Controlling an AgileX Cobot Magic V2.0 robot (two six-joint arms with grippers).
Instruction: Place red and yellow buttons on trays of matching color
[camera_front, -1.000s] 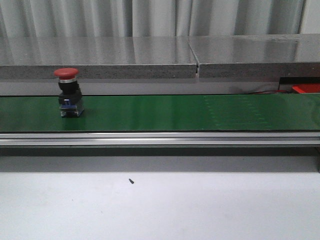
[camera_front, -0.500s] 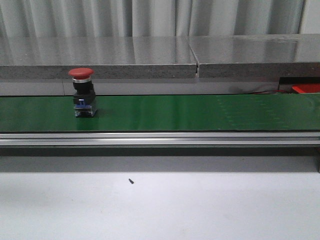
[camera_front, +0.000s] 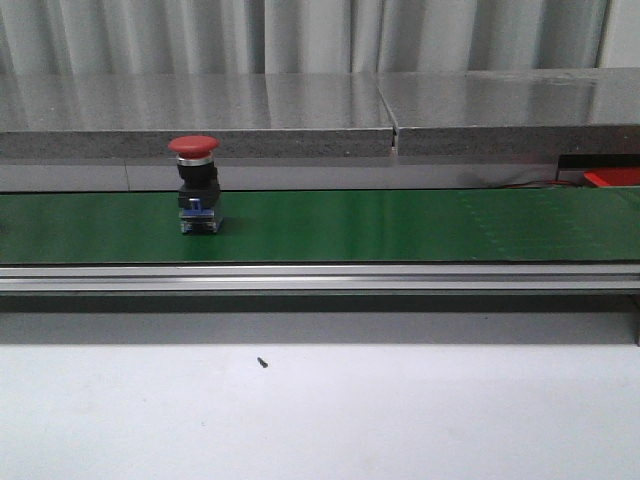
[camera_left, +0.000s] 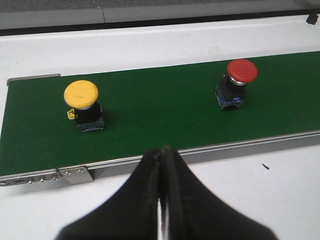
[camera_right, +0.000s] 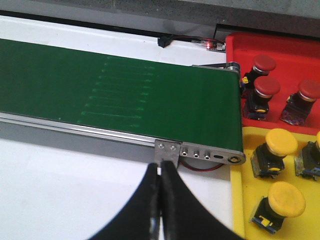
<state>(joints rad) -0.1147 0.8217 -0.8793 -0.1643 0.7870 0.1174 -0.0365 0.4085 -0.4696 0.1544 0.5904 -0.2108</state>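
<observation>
A red button (camera_front: 195, 185) stands upright on the green conveyor belt (camera_front: 400, 225), left of centre; the left wrist view shows it too, red button (camera_left: 237, 84). A yellow button (camera_left: 83, 105) stands on the belt (camera_left: 150, 110) further back toward its start. My left gripper (camera_left: 162, 150) is shut and empty, over the white table just short of the belt's rail. My right gripper (camera_right: 162, 167) is shut and empty near the belt's end. Beyond that end lie a red tray (camera_right: 285, 55) holding three red buttons and a yellow tray (camera_right: 250, 200) holding yellow buttons.
An aluminium rail (camera_front: 320, 278) runs along the belt's near side. A grey ledge (camera_front: 320, 120) stands behind the belt. A small dark screw (camera_front: 262, 362) lies on the white table (camera_front: 320, 420). Red wires (camera_right: 195, 167) hang under the belt's end bracket.
The red button has ridden the belt to the right, from the far left toward left of centre. Neither gripper shows in the front view.
</observation>
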